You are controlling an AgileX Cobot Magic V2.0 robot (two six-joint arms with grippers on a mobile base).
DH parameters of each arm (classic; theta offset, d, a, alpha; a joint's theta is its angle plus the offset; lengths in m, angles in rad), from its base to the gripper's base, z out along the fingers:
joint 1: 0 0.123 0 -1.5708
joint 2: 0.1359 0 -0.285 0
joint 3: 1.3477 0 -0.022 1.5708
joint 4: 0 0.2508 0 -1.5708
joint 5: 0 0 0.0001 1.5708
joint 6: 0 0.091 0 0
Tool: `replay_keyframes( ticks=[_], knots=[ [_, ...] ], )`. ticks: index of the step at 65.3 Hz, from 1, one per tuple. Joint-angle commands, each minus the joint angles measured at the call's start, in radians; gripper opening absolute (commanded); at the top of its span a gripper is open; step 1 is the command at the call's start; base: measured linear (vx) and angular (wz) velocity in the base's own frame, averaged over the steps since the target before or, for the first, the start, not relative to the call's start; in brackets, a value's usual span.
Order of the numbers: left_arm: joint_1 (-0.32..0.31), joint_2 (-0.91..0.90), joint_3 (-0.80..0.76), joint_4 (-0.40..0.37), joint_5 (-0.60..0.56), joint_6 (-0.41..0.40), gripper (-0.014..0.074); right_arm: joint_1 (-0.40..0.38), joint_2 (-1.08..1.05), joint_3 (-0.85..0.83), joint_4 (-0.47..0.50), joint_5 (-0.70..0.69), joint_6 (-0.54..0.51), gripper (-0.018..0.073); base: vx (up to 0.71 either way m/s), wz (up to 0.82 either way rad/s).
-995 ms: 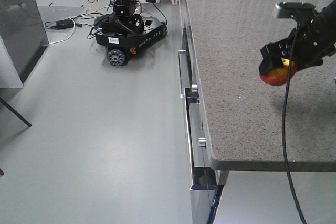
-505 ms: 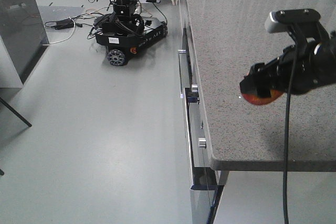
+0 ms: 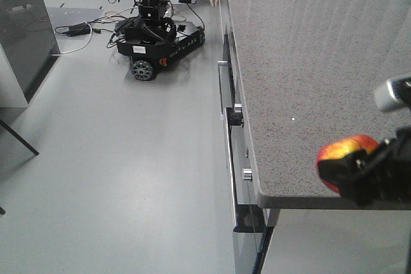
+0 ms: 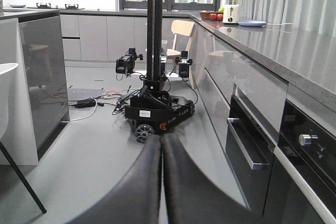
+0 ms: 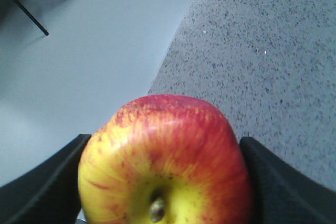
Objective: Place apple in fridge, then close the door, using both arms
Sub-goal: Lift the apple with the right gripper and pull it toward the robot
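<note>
Holding the apple (image 3: 341, 150) in my right gripper (image 3: 363, 172)

I have its jaws clamped on the fruit from both sides, above the speckled countertop (image 3: 302, 62) near its front edge. My left gripper (image 4: 161, 182) is closed on nothing, pointing toward the small wheeled robot (image 4: 155, 114).

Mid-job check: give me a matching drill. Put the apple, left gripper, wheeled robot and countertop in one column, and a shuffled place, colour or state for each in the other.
1. apple
2. left gripper
3. wheeled robot
4. countertop

A. parked on the floor
B. speckled grey
C. shut, empty
D. held in the right gripper

Pairs: 1-D, 2-C, 3-A, 4-B
</note>
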Motion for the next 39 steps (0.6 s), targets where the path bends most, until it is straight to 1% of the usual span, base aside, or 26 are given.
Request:
replay_keyframes(
  ticks=[1,10,18,39],
  knots=[
    [-0.005,-0.015,0.028,-0.008,-0.077,-0.004,-0.0006,-0.002,-0.078,0.023,0.015,-0.064,0.001,0.0162,0.00,0.00],
    [-0.005,-0.015,0.028,-0.008,-0.077,-0.004,-0.0006,-0.002,-0.165,0.071,0.015,-0.054,0.005,0.0162,0.00,0.00],
    [-0.005,-0.015,0.028,-0.008,-0.077,-0.004,-0.0006,-0.002,-0.211,0.081,0.014,-0.042,0.004,0.0162,0.00,0.00],
    [-0.005,-0.015,0.028,-0.008,-0.077,-0.004,-0.0006,-0.002,-0.230,0.081,0.014,-0.026,0.003,0.0162,0.00,0.00]
  ],
)
